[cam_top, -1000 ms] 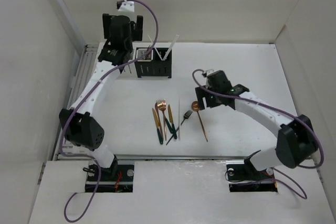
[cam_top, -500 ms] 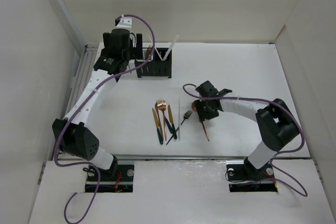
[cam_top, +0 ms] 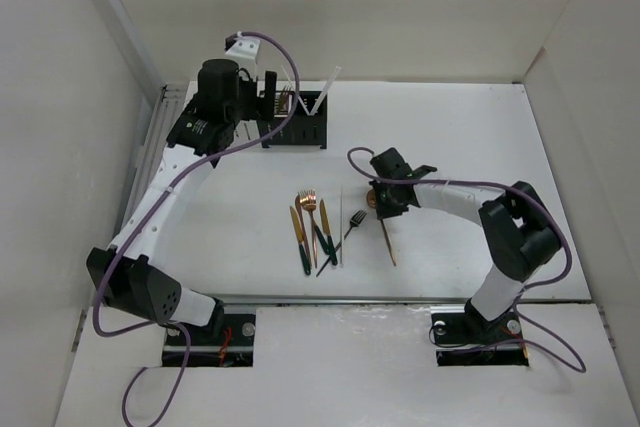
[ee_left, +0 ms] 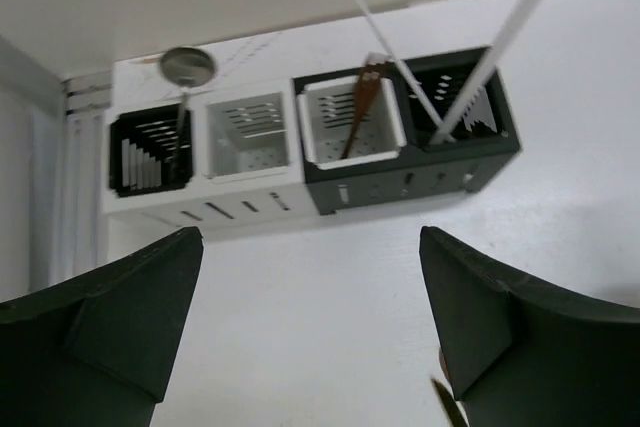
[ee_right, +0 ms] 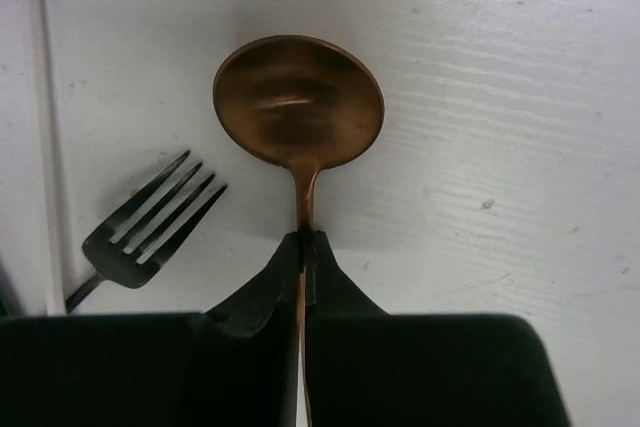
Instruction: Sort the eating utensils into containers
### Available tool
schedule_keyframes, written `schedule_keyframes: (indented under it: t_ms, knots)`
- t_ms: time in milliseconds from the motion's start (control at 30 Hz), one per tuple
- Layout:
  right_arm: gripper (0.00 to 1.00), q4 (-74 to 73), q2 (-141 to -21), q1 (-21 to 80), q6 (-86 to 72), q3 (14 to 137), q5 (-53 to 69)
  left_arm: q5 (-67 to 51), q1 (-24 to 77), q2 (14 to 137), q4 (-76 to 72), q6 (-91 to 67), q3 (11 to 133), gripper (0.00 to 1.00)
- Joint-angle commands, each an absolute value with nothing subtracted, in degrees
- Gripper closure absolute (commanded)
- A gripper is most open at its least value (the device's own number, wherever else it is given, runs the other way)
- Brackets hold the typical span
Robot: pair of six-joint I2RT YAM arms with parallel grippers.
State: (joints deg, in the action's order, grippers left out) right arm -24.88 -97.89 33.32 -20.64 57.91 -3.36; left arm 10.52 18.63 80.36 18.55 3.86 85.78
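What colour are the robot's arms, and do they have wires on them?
The left arm and the right arm are both made of white tubes joined by chunky black joints. A thin purple cable loops along each one. The fingers are black, wedge-shaped and plain; I can see no markings.

**Top external view: both arms over the counter, utensils partly sorted**

The left claw hovers in the upper left of the frame, just left of the containers, and its arm hides their left end. Two white sticks lean out of the right-hand black cell, and a copper piece stands just left of them. At centre right, the right claw sits over the neck of the copper spoon, whose handle runs toward the lower right. Left of it on the counter lie a dark fork, a single white stick and a close group of copper and dark green pieces.
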Motion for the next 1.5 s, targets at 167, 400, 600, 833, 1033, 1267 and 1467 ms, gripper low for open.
schedule_keyframes:
  t_ms: [167, 400, 600, 833, 1033, 1267, 1467]
  knots:
    - [1.0, -30.2, -83.6, 32.3, -16.8, 66.5, -15.1, -16.5, 20.7, 78.1, 22.1, 7.3, 82.2, 0.16]
    - [1.0, -16.8, -78.0, 35.4, -15.6, 76.9, -9.4, -38.7, 22.8, 78.7, 20.8, 7.9, 81.6, 0.04]
    - [1.0, -7.3, -81.6, 39.4, -17.0, 84.2, -5.3, -46.2, 25.1, 80.7, 16.6, 3.4, 84.7, 0.01]
    - [1.0, -4.1, -84.1, 41.1, -18.5, 86.7, -0.6, -46.2, 25.1, 83.8, 14.2, 1.4, 87.5, 0.0]
    - [1.0, -0.5, -83.0, 42.3, -20.8, 85.4, 0.1, -42.1, 23.9, 85.7, 13.5, 0.8, 87.5, 0.14]
    - [1.0, 0.3, -83.6, 42.3, -22.5, 84.0, 2.3, -41.6, 22.1, 87.4, 11.3, -0.4, 89.5, 0.68]
    - [1.0, 0.3, -86.1, 42.3, -23.0, 85.3, 2.3, -39.4, 20.3, 88.5, 11.8, -1.2, 91.0, 1.0]
